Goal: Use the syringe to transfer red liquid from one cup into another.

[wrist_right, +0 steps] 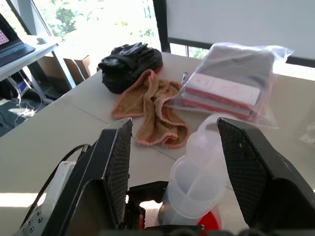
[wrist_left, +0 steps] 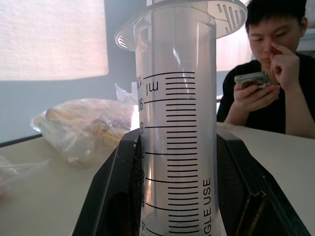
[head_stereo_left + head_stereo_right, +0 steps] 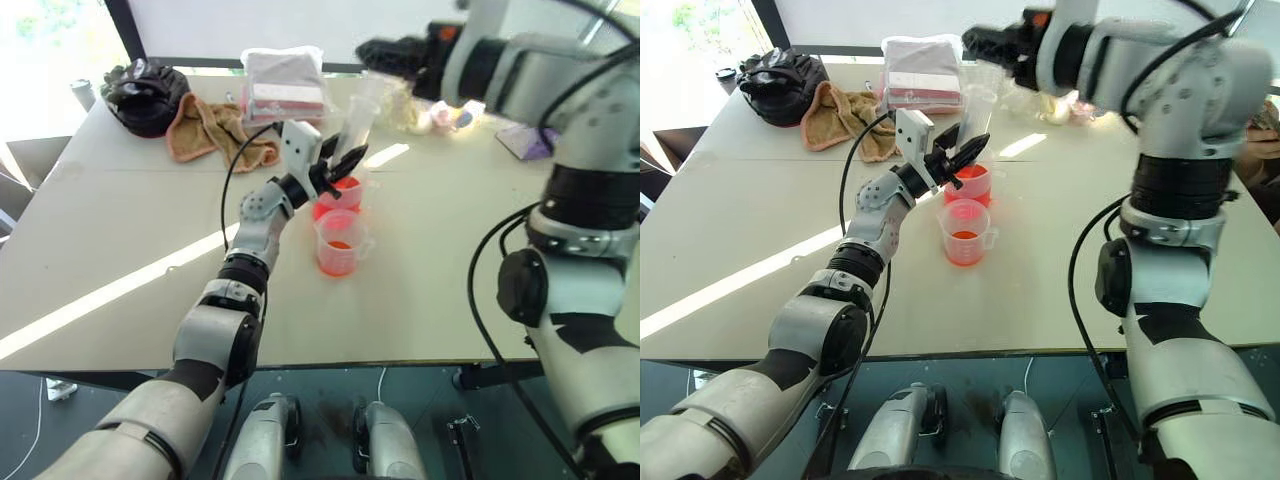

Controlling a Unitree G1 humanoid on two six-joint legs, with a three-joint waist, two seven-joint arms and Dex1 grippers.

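My left gripper (image 3: 340, 165) is shut on the barrel of the clear syringe (image 3: 357, 122), holding it tilted upright over the far, wider cup (image 3: 974, 185), which holds red liquid (image 3: 970, 188). The marked barrel (image 2: 179, 123) looks clear between the left fingers. Just in front stands the narrower cup (image 3: 338, 243) with a shallow layer of red liquid (image 3: 338, 262). My right gripper (image 3: 990, 42) hovers above and behind the syringe's top, open; in the right wrist view its pads (image 1: 118, 162) stand wide on either side of the syringe's ring end (image 1: 197, 187), apart from it.
At the table's far side lie a black bag (image 3: 145, 95), an orange towel (image 3: 205, 130) and a plastic bag with a pink-white box (image 3: 285, 85). A person with a phone (image 2: 266, 83) sits beyond the table. The front table edge (image 3: 400, 362) is near.
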